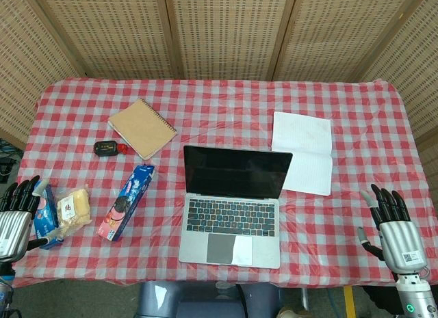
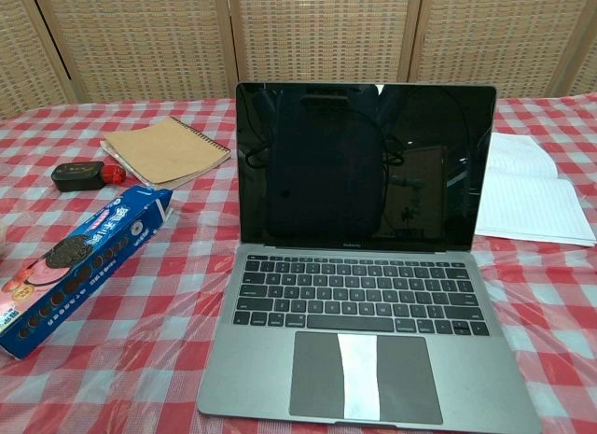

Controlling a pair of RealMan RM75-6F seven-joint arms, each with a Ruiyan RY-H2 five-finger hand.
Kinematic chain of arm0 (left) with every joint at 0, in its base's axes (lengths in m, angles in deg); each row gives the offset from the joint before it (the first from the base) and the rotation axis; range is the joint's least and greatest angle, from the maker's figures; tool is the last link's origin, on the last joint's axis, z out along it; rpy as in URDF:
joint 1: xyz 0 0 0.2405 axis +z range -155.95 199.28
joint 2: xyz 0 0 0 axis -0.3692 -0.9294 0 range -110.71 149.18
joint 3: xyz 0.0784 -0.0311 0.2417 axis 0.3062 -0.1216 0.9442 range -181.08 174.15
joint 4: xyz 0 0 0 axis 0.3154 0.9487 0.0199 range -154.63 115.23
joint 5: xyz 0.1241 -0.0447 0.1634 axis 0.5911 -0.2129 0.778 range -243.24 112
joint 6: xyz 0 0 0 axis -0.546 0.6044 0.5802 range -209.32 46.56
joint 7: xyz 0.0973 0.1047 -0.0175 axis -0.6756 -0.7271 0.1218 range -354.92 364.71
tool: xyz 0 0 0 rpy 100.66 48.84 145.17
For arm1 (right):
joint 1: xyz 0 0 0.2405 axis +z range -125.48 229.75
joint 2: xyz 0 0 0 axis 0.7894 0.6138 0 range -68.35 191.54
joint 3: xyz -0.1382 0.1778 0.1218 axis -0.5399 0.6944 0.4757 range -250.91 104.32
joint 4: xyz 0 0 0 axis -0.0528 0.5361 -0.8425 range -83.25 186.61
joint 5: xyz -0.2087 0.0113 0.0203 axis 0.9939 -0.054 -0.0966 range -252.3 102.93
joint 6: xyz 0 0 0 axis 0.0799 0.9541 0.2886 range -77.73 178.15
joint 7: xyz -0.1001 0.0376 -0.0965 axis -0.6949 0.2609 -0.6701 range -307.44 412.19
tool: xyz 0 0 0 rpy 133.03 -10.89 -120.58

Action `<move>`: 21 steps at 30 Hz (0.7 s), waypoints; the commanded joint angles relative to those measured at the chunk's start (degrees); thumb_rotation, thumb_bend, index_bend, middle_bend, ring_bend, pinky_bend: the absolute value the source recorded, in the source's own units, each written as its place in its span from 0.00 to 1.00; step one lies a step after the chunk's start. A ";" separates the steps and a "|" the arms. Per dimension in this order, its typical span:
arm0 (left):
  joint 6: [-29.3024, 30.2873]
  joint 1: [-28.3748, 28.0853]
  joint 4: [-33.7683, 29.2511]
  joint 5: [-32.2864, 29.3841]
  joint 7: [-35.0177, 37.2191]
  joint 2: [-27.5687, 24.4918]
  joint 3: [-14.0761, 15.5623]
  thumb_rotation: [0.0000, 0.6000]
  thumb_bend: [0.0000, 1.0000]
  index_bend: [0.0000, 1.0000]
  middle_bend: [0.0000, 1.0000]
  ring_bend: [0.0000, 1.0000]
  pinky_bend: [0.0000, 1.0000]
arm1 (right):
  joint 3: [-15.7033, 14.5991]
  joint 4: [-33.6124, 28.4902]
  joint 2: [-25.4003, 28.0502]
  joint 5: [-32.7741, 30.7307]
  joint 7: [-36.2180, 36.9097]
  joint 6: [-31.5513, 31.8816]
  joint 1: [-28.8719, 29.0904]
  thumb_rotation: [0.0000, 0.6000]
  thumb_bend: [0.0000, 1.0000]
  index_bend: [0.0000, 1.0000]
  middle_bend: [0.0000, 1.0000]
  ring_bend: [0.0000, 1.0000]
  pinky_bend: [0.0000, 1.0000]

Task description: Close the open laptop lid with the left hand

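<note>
A grey laptop [image 1: 231, 222] [image 2: 359, 303] stands open in the middle of the checked table, its dark screen [image 1: 236, 172] [image 2: 364, 163] upright and facing me. My left hand [image 1: 17, 219] hovers at the table's near left corner, fingers straight and apart, holding nothing, far to the left of the laptop. My right hand [image 1: 391, 226] hovers at the near right corner, fingers spread and empty. Neither hand shows in the chest view.
A blue cookie box [image 1: 127, 202] [image 2: 79, 266] lies left of the laptop. Snack packets [image 1: 65, 212] sit beside my left hand. A brown spiral notebook [image 1: 142, 128] [image 2: 166, 149], a small black bottle [image 1: 107, 148] [image 2: 79, 175] and white paper [image 1: 303, 151] [image 2: 527, 191] lie further back.
</note>
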 commanded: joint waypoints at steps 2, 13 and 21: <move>-0.18 -0.04 -0.09 -0.15 -0.10 -0.01 -0.02 1.00 0.00 0.00 0.00 0.00 0.00 | 0.06 0.06 -0.07 0.01 -0.01 -0.02 0.04 1.00 0.62 0.00 0.00 0.00 0.00; -0.24 -0.11 -0.21 -0.03 0.17 -0.15 -0.07 1.00 0.00 0.00 0.00 0.00 0.00 | 0.16 -0.28 -0.03 0.28 0.11 0.37 -0.06 1.00 0.65 0.00 0.00 0.00 0.00; -0.63 -0.25 -0.17 -0.03 0.40 -0.27 0.00 1.00 0.00 0.00 0.00 0.00 0.00 | 0.24 -0.27 -0.28 -0.07 -0.05 -0.07 0.05 1.00 0.65 0.00 0.00 0.00 0.00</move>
